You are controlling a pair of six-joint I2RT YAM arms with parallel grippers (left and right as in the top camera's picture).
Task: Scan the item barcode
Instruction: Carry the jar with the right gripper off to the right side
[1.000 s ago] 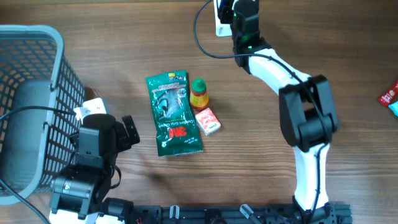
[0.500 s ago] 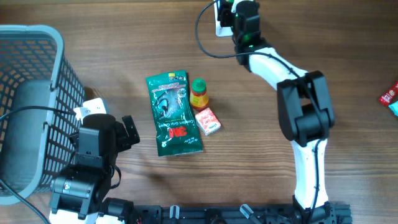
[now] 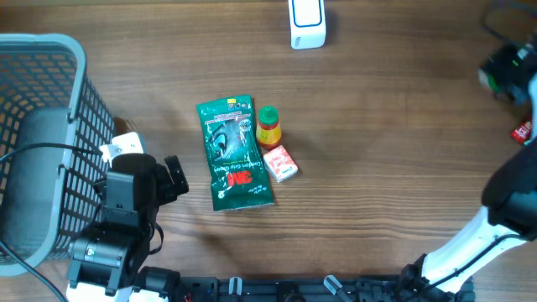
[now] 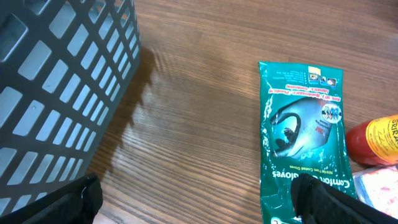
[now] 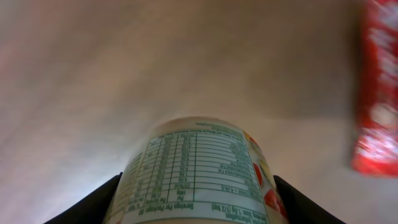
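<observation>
From overhead, we see the left gripper (image 3: pixel 176 179) beside the basket (image 3: pixel 59 50) at near left, jaws wide and empty. The right gripper (image 3: pixel 507 70) is a blur at the far right, and the scanner (image 3: pixel 306 23) sits far centre.

On the left wrist, its fingers (image 4: pixel 68 202) stand apart, with the glove packet (image 4: pixel 303 134) to the right.

On the right wrist, the fingers (image 5: pixel 93 208) clasp a labelled tub (image 5: pixel 196 177).

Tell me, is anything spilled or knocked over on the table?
Nothing is spilled or broken. The little sauce bottle stands upright beside the green packet, and the small box next to it sits crooked. The right hand grips a labelled tub; that looks fine.
</observation>
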